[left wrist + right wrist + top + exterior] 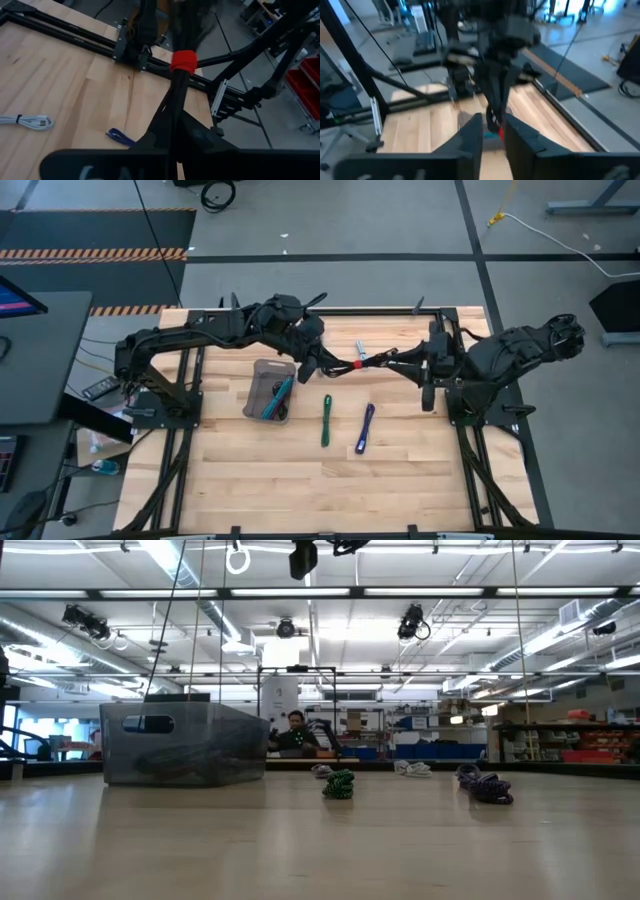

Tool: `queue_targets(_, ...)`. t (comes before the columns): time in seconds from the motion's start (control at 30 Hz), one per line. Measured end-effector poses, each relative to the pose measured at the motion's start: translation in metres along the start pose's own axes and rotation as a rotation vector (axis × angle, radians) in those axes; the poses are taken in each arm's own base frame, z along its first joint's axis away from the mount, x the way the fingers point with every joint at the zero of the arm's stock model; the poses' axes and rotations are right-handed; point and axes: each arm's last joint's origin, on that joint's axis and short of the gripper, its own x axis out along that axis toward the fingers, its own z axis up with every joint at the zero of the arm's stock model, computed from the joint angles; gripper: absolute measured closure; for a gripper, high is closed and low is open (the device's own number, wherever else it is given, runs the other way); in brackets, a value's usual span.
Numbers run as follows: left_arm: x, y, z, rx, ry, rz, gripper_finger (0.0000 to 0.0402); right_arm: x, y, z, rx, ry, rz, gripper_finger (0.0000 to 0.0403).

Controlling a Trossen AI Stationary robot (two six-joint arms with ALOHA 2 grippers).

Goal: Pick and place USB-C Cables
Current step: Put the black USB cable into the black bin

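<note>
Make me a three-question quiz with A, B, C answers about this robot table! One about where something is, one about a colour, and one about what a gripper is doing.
1. Where is the teal cable?
A. in the grey tray
B. on the floor
C. on the bare wood

2. What colour is the tie on the black cable?
A. yellow
B. red
C. white

3. The left gripper has its jaws:
A. wide open and empty
B. shut on the tray's rim
C. shut on the black cable

Answers:
1. A, it lies inside the tray.
2. B, a red band wraps the cable.
3. C, the jaws clamp it in mid-air.
</note>
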Motion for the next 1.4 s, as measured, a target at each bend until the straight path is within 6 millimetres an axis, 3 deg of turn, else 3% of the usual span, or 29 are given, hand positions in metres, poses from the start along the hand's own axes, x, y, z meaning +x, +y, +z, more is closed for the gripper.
queue_targets(0.27, 0.0, 0.0, 0.0, -0.001, 0.005, -0.004, 0.0384, 0.001, 0.0, 0.001, -0.028, -0.015, -0.01, 0.0231)
queue_targets(0.4, -0.001, 0.004, -0.008, 0.003, 0.072, 0.079, 0.0385, -0.002, -0.002, 0.001, -0.03, -0.015, -0.015, 0.0201)
queue_targets(0.63, -0.013, 0.015, -0.034, -0.073, 0.264, 0.458, 0.0385, -0.008, -0.006, 0.004, -0.007, -0.032, -0.011, 0.0194)
queue_targets(0.8, -0.028, 0.008, -0.047, -0.185, 0.268, 0.773, 0.0385, -0.008, -0.006, 0.003, -0.013, -0.026, -0.011, 0.0196)
queue_targets(1.07, -0.046, -0.032, -0.076, -0.445, 0.176, 1.041, 0.0385, -0.008, -0.006, 0.0, -0.035, 0.002, -0.014, 0.0198)
queue_targets(1.4, -0.041, -0.097, -0.113, -0.664, -0.072, 1.038, 0.0385, -0.008, -0.008, -0.006, -0.072, 0.054, -0.015, 0.0198)
